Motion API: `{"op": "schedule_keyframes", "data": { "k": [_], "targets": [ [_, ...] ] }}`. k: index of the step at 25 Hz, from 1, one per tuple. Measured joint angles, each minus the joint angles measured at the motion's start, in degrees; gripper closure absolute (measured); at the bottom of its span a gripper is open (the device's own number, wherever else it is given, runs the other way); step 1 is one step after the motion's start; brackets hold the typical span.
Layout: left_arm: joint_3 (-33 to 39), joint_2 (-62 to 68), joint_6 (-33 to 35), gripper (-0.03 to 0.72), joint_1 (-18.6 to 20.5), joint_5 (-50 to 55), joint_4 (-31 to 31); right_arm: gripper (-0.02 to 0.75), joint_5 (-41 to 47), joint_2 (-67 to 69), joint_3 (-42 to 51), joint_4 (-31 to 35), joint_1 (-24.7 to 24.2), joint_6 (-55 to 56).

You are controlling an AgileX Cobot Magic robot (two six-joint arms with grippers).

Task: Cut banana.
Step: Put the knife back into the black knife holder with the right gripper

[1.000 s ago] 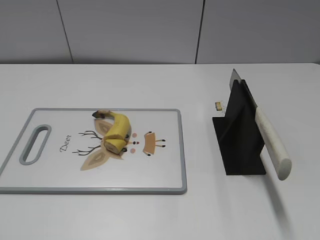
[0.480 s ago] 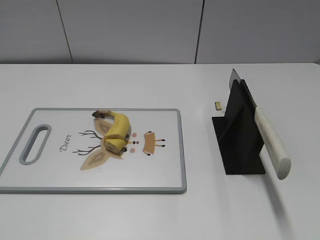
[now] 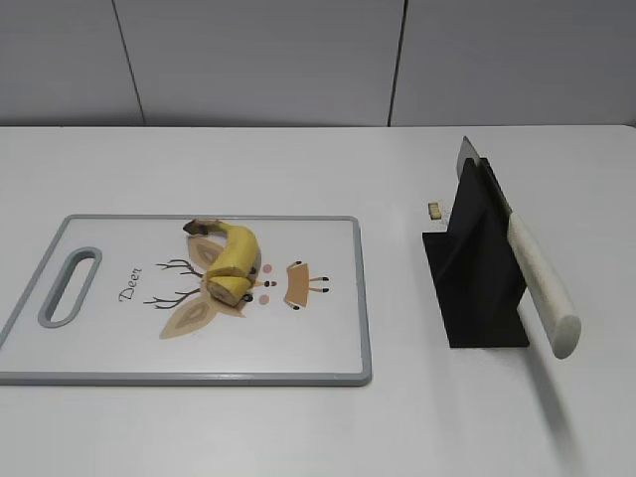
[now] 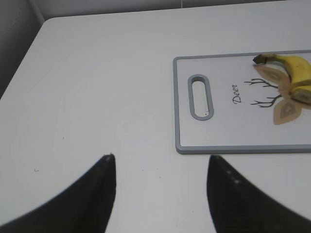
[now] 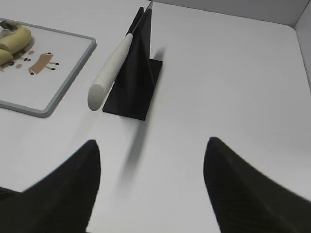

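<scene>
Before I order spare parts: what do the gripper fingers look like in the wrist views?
Only the fingers show. The left gripper has two black, matte fingers tapering to narrow tips. The right gripper has the same dark tapered fingers with a faint woven texture. No cables, markings or arm links are visible.

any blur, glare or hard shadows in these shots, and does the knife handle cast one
Exterior view: even, soft light, no glare; the knife handle casts a faint streak on the table toward the camera. Right wrist view: the same shadow is a blurry grey band below the handle, and the open right tool is dark and soft-edged. Left wrist view: left tool equally soft-edged, cutting board sharp.
</scene>
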Motion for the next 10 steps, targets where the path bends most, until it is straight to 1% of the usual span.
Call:
{"op": "schedule_keyframes", "data": {
  "k": [10],
  "targets": [
    [0.0, 0.0, 0.0, 0.134, 0.0, 0.0, 0.0, 0.222, 0.0, 0.0, 0.0, 0.02, 0.0, 0.0]
  ]
}}
